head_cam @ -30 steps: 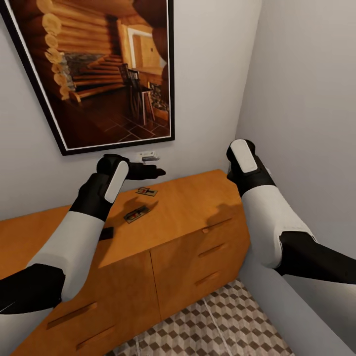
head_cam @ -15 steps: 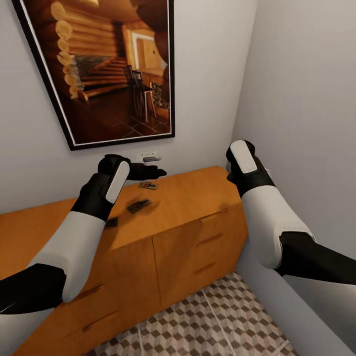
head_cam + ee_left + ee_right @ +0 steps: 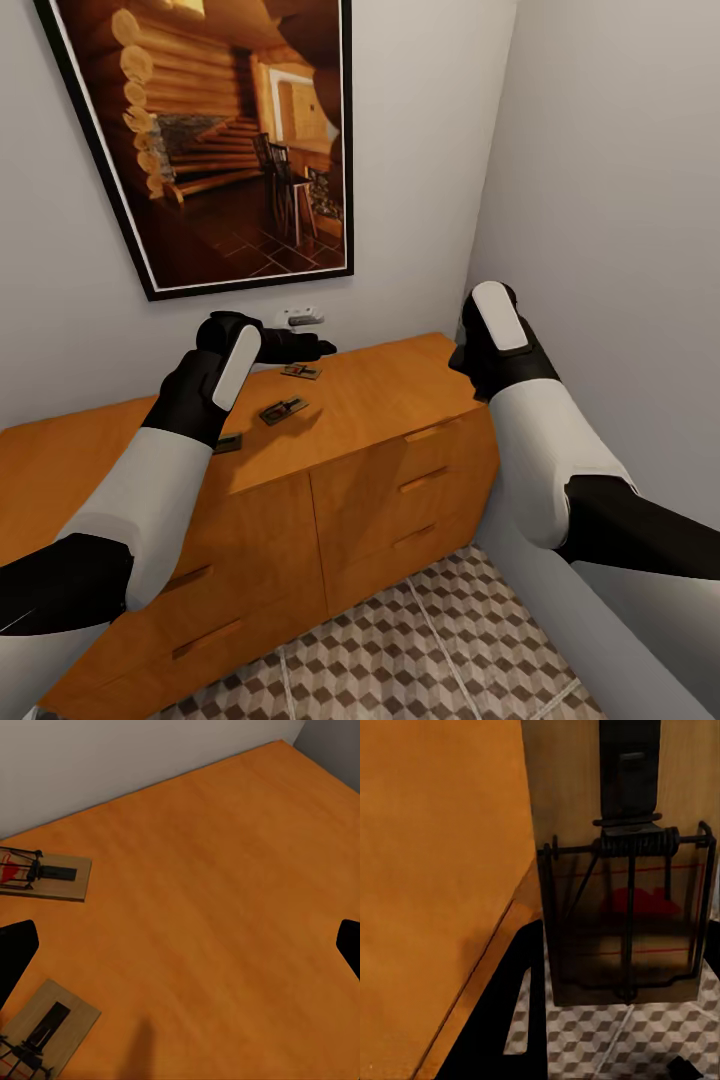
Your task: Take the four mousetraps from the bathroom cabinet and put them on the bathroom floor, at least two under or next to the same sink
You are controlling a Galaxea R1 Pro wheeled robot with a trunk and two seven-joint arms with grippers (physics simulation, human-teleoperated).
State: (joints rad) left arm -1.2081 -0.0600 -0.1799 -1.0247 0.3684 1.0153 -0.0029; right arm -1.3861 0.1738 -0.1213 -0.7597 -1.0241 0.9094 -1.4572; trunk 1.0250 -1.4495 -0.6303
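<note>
The whole head view is shifting: the low orange-brown wooden cabinet is sitting farther off than a second ago and more of the cube-patterned tiled bathroom floor is showing, so the robot is probably backing away to set down a trap. The right jaws are gripping one tan wooden mousetrap; the left jaws are hanging spread and empty over the surface. Three mousetraps are lying there, making four in all.

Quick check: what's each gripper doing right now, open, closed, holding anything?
Left gripper: open, empty, over the cabinet top.
Right gripper: closed on a mousetrap.
</note>
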